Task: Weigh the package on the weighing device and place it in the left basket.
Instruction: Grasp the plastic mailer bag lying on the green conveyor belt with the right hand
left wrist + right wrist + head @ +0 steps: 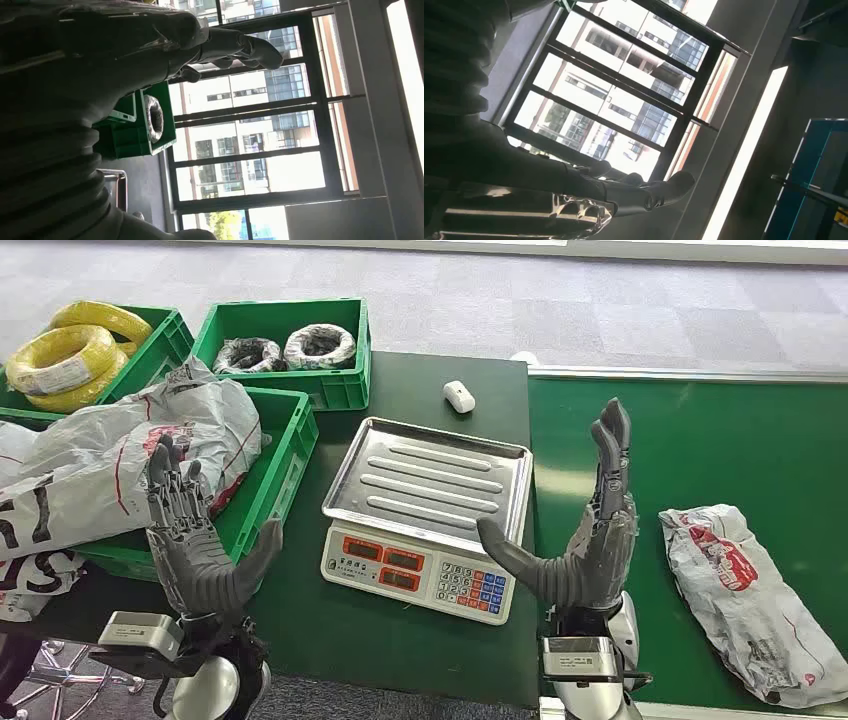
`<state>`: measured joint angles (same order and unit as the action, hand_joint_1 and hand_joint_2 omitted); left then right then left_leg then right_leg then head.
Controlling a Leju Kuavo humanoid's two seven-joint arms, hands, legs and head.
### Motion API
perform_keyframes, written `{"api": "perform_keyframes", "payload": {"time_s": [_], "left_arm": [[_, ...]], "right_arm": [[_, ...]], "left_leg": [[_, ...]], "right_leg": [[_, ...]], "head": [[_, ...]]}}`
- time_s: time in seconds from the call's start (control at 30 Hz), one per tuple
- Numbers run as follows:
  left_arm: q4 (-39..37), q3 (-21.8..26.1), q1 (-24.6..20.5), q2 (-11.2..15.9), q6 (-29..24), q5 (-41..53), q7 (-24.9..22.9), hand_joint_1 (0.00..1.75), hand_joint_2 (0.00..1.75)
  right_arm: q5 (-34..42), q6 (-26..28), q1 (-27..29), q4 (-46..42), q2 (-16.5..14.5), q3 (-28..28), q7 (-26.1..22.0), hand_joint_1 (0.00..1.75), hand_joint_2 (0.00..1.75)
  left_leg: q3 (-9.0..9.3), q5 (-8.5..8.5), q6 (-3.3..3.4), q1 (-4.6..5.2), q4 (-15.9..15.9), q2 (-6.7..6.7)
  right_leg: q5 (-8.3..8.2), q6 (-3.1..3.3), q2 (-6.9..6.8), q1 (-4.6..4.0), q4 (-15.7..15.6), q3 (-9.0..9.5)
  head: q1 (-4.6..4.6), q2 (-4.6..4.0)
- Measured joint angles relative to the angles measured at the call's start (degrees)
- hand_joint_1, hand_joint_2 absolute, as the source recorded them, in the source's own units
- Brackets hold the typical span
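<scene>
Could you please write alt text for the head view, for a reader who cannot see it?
Both robot hands, left hand and right hand, are raised open on either side of an empty scale on a dark green table. A crumpled grey package lies to the right; a green basket holding bagged packages sits to the left.

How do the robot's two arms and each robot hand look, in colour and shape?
Each robot hand, left and right, is dark grey with segmented fingers and a thick thumb. Below sits a pale grey block at the wrist, then a rounded silver arm with thin black cables.

Crinkled glossy plastic package (745, 605); shiny ribbed metal scale tray (430, 478); smooth green plastic basket (262, 480).
</scene>
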<state>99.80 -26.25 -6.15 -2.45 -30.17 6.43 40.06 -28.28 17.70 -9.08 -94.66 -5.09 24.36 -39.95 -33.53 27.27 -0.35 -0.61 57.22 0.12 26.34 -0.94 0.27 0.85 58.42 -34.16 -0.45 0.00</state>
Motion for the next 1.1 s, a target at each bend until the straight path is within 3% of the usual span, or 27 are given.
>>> {"api": "perform_keyframes", "payload": {"time_s": [0.37, 0.43, 0.6, 0.73, 0.83, 0.97, 1.1], "left_arm": [[0.00, 0.02, 0.01, 0.00, -0.08, 0.14, 0.00, 0.00, 1.75], [0.00, 0.02, 0.01, 0.00, -0.05, 0.17, 0.00, 0.00, 1.75], [0.00, 0.02, 0.05, 0.01, 0.09, 0.25, 0.00, 0.00, 1.75], [0.00, 0.03, 0.11, 0.02, 0.14, 0.26, 0.00, 0.00, 1.75], [0.15, 0.03, 0.75, 0.04, 0.13, 0.40, 0.00, 0.00, 1.75], [0.88, 0.05, 2.51, 0.24, -0.02, 0.79, 0.00, 0.00, 1.75], [1.15, 0.05, 2.90, 0.37, -0.08, 0.96, 0.00, 0.00, 1.75]], "right_arm": [[-2.71, 1.49, -1.25, 0.55, -0.09, -0.02, 1.24, 0.00, 1.75], [-8.82, 5.12, -1.78, 1.02, -0.09, -0.39, 4.87, 0.00, 1.75], [-28.03, 15.38, -4.84, 5.28, 0.19, -6.12, 19.09, 0.00, 1.75], [-33.39, 16.82, -6.44, 8.35, 0.79, -10.09, 23.46, 0.00, 1.75], [-41.51, 17.65, -8.75, 12.70, 2.65, -14.46, 30.36, 0.00, 1.75], [-44.41, 18.40, -11.58, 19.62, 6.36, -21.19, 32.63, 0.00, 1.75], [-44.54, 18.40, -12.28, 22.50, 7.79, -23.48, 32.70, 0.00, 1.75]], "left_leg": [[0.00, 0.00, 0.00, 0.00, 0.00, 0.00], [0.00, 0.00, 0.00, 0.00, 0.00, 0.00], [0.02, -0.02, 0.02, 0.01, 0.02, -0.02], [0.03, -0.02, 0.02, 0.02, 0.03, -0.02], [0.03, -0.02, 0.02, 0.02, 0.03, -0.05], [-0.02, -0.02, 0.03, 0.04, 0.05, -0.11], [0.00, -0.01, 0.03, 0.04, 0.05, -0.10]], "right_leg": [[0.00, 0.00, 0.00, 0.00, 0.00, 0.00], [0.00, 0.00, 0.00, 0.00, 0.00, 0.00], [-0.01, 0.00, 0.00, 0.01, 0.00, 0.05], [-0.02, 0.00, -0.01, 0.02, 0.00, 0.05], [-0.02, -0.01, -0.03, 0.02, -0.01, 0.06], [-0.03, -0.02, -0.12, 0.05, -0.01, 0.07], [-0.04, -0.02, -0.12, 0.05, -0.01, 0.06]], "head": [[0.01, 0.00], [0.00, 0.00], [0.01, 0.00], [-0.01, 0.00], [-0.01, 0.00], [0.01, 0.00], [0.00, 0.00]]}}
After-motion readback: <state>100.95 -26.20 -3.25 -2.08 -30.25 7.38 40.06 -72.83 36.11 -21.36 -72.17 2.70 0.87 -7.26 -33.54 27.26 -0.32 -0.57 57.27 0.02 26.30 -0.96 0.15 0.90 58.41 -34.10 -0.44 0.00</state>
